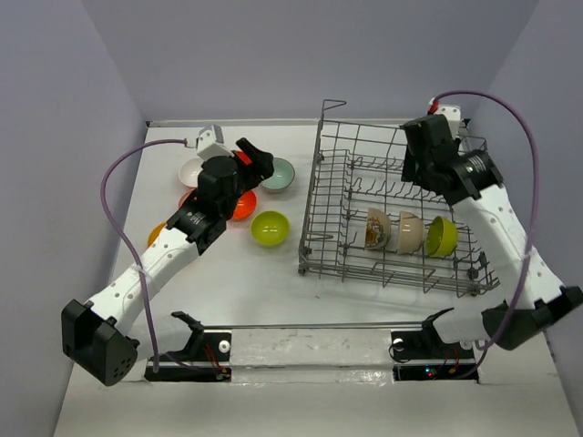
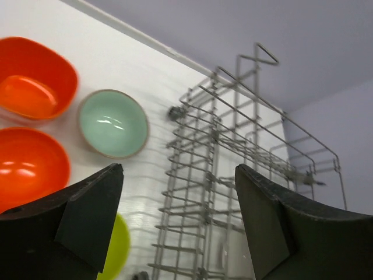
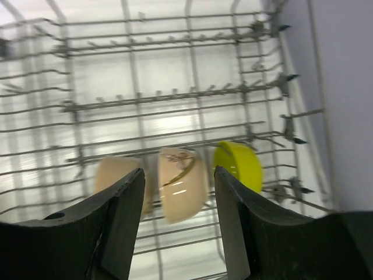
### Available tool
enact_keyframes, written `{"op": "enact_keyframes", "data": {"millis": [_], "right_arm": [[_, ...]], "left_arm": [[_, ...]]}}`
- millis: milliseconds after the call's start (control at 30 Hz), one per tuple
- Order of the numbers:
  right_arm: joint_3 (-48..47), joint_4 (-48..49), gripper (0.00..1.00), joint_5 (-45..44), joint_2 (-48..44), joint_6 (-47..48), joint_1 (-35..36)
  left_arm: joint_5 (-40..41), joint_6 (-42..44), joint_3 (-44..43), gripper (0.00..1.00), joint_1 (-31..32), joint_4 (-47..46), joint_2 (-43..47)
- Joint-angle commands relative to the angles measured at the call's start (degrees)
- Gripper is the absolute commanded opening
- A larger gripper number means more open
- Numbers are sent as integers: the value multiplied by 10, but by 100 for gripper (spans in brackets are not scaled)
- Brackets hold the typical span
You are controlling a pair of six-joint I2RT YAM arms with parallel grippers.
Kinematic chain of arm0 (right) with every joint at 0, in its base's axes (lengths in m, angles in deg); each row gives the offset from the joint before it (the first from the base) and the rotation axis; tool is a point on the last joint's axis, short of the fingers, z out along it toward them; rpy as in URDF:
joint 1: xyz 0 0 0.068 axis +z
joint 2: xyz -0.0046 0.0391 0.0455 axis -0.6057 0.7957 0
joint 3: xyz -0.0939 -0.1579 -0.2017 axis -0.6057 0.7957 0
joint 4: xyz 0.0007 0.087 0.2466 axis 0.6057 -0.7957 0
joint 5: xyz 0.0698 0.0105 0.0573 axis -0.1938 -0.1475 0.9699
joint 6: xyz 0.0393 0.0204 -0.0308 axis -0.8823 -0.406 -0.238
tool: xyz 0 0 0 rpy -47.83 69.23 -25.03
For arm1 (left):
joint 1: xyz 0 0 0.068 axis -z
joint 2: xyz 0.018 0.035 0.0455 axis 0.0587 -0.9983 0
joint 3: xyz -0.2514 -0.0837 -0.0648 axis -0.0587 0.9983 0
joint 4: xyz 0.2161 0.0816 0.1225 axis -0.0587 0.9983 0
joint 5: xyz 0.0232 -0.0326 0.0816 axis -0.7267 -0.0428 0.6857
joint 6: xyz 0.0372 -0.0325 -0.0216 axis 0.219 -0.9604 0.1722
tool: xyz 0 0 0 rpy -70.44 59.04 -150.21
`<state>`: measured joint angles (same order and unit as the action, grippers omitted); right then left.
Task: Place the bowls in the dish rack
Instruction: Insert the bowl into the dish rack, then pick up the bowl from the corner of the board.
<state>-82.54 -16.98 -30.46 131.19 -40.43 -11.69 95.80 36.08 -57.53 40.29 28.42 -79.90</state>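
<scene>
On the table's ten o'clock side, seen from above, my left pincer [image 1: 260,161] hangs over the loose bowls. A teal bowl [image 1: 279,175] sits just beside it and a red-orange bowl [image 1: 240,206] lies partly under my wrist. A lime bowl [image 1: 270,228] is toward the middle, with a white bowl [image 1: 190,172] and an orange-yellow bowl [image 1: 156,235] at the cluster's edges. The dish rack [image 1: 319,196] fills the three o'clock side, and my right pincer [image 1: 417,166] hovers over its far end. In its near row a patterned bowl [image 1: 377,229], a beige bowl [image 1: 410,233] and a yellow-green bowl [image 1: 443,236] stand on edge between tines. I judge they are set that way to stay upright and leave room for more.

From my left wrist, my fingers are spread wide with nothing between them. The teal bowl lies mouth-up at ten o'clock, its rim free to pinch.

From my right wrist, that pincer is about half open and empty. It frames the patterned bowl, with beige at nine o'clock and yellow-green at three.

I can read no brand, label or lettering anywhere; the bowl's marking is a brushed motif, not writing.
</scene>
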Motion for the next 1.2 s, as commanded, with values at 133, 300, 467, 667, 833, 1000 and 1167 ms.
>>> {"op": "enact_keyframes", "data": {"millis": [133, 300, 467, 667, 833, 1000, 1167], "right_arm": [[63, 128, 58, 246, -138, -7, 3], [123, 153, 59, 285, -176, 6, 3], [162, 172, 60, 326, -204, 25, 3], [195, 192, 60, 367, -231, 17, 3], [215, 197, 60, 372, -252, 16, 3], [221, 196, 61, 376, -265, 16, 3], [223, 196, 60, 389, -267, 14, 3]], "left_arm": [[-59, -93, 79, 84, -193, 50, 0], [18, -135, 101, 83, -212, 100, -10], [68, -177, 116, 82, -245, 130, -8], [94, -196, 108, 82, -259, 150, -48], [92, -194, 105, 82, -290, 149, -80], [86, -194, 105, 82, -311, 141, -95], [86, -194, 100, 82, -321, 136, -124]]}}
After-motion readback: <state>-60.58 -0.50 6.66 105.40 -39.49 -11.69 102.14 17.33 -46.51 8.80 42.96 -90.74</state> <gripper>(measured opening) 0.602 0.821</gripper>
